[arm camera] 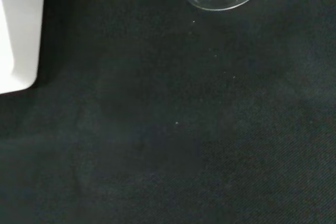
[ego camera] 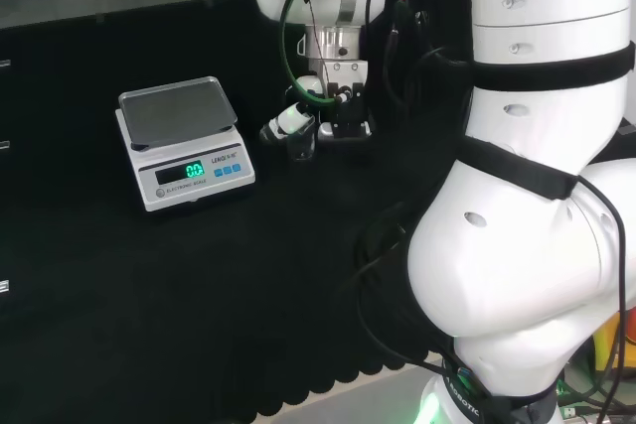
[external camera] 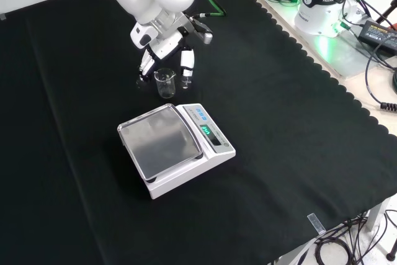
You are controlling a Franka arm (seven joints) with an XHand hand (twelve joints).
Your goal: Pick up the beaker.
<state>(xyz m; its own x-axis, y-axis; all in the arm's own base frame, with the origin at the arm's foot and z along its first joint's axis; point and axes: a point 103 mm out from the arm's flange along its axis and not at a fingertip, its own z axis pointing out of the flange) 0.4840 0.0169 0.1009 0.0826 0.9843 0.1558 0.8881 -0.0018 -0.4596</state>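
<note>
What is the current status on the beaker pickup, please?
Hand low over the cloth, fingers on either side of the beaker, not visibly closed on it. Beaker upright on the cloth. Scale close beside it, not touching.

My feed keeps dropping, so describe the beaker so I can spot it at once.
Find the white scale in the middle of the black cloth. In the front view, just beyond its far edge, stands the beaker, right in front of the robot hand. It is the small clear glass cup, see-through against the cloth.
</note>
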